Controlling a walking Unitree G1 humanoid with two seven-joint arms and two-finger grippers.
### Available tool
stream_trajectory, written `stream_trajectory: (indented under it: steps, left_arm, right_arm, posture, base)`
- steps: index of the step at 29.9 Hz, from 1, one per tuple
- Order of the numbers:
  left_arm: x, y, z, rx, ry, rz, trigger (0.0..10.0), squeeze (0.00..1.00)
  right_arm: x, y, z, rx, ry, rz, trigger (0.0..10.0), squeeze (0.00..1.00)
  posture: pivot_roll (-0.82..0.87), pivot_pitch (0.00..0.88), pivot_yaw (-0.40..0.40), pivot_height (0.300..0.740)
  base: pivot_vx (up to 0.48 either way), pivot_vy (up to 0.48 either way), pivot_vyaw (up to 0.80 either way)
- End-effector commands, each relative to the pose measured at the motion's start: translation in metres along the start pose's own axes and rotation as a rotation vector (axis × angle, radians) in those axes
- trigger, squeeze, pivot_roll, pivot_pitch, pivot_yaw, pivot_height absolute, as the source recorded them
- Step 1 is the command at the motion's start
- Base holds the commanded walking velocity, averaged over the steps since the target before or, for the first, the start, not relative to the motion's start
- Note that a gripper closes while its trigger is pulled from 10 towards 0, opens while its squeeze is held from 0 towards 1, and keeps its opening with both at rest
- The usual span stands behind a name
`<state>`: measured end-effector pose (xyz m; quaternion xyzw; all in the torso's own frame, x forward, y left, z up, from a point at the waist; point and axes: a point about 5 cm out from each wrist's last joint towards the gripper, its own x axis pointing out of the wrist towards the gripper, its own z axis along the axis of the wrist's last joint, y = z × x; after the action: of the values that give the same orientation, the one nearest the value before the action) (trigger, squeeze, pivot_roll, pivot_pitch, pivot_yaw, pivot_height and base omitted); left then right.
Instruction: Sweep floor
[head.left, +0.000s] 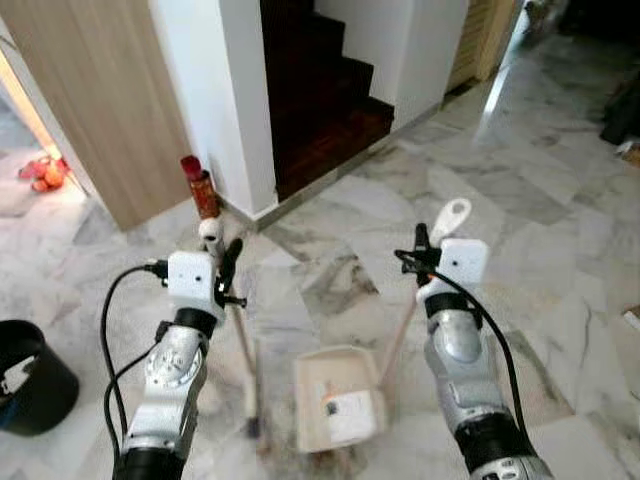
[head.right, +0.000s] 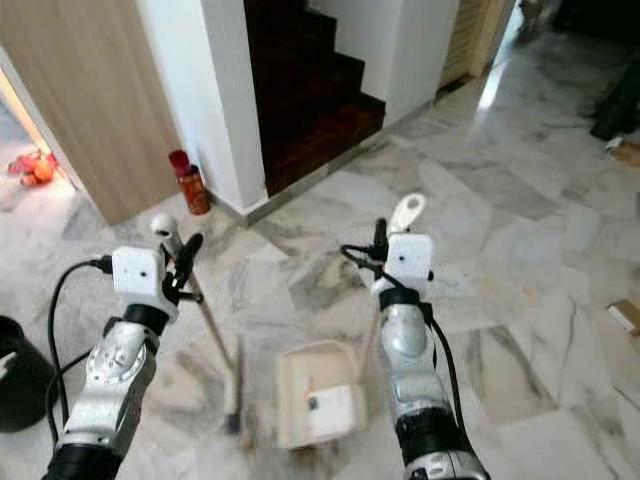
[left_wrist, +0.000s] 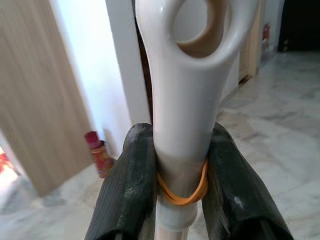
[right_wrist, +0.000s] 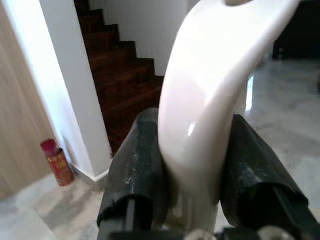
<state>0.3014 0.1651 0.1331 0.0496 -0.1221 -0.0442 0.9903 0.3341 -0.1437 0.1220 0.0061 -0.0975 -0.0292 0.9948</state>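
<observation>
My left gripper (head.left: 231, 252) is shut on the white broom handle (left_wrist: 192, 100), just below its looped top end, where an orange rubber band wraps it. The broom slants down to its head (head.left: 252, 424) on the marble floor. My right gripper (head.left: 422, 240) is shut on the long white dustpan handle (right_wrist: 205, 100), with black fingers (right_wrist: 142, 165) on both sides. The cream dustpan (head.left: 340, 400) rests on the floor between my arms, a label stuck inside it. Grey veins in the marble lie around the pan.
A red can (head.left: 200, 187) stands at the foot of the white pillar (head.left: 225, 90), beside a wooden panel (head.left: 110, 100). Dark stairs (head.left: 320, 90) rise behind. A black bin (head.left: 30, 375) sits at the left. Open marble floor (head.left: 560, 230) stretches to the right.
</observation>
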Motion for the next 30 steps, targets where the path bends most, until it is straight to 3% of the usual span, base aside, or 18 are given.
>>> stream_trajectory:
  steps: [1,16,30]
  left_arm:
    - [0.0043,-0.0048,0.0099,-0.004,-0.044,-0.018,10.0,0.00]
    - [0.0043,-0.0040,0.0099,-0.001,-0.043,-0.018,10.0,0.00]
    - [0.0044,-0.0035,0.0100,0.001,-0.044,-0.018,10.0,0.00]
  right_arm:
    - [0.0033,-0.0027,0.0105,0.008,-0.049,-0.009,10.0,0.00]
    - [0.0032,-0.0008,0.0103,0.007,-0.049,-0.001,10.0,0.00]
    - [0.0032,0.0013,0.0100,0.006,-0.049,0.008,10.0,0.00]
  posture:
    - [0.11,0.045,0.042,0.740]
    - [0.12,0.046,0.044,0.740]
    - [0.12,0.043,0.046,0.740]
  base:
    - [0.000,0.352,0.00]
    - [0.000,0.352,0.00]
    - [0.000,0.351,0.43]
